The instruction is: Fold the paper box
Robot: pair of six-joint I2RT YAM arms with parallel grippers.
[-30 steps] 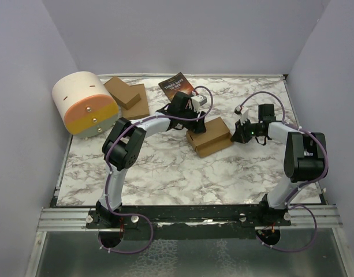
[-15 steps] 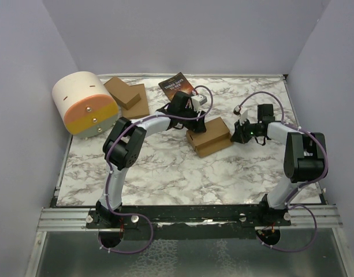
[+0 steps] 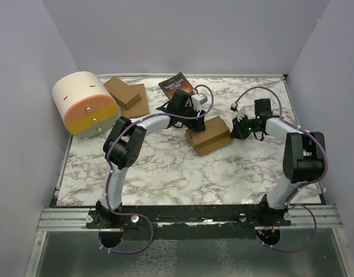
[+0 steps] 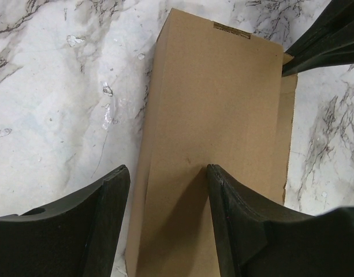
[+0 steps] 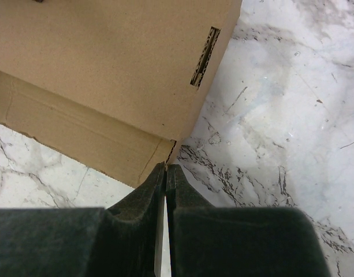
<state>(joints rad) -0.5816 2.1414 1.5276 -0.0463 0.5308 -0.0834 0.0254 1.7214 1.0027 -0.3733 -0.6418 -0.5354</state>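
White, grey-veined marble-patterned tabletop fills the centre, boxed in by plain pale lilac walls left, top and right, silver metal rail across the bottom.

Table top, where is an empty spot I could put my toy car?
The biggest bare patch is the front marble of the table, between the paper box and the arm bases. Another lies back right, behind the right gripper. Crowded: back left, with the round drum, cardboard stack and book, and the middle, where the left gripper meets the box.
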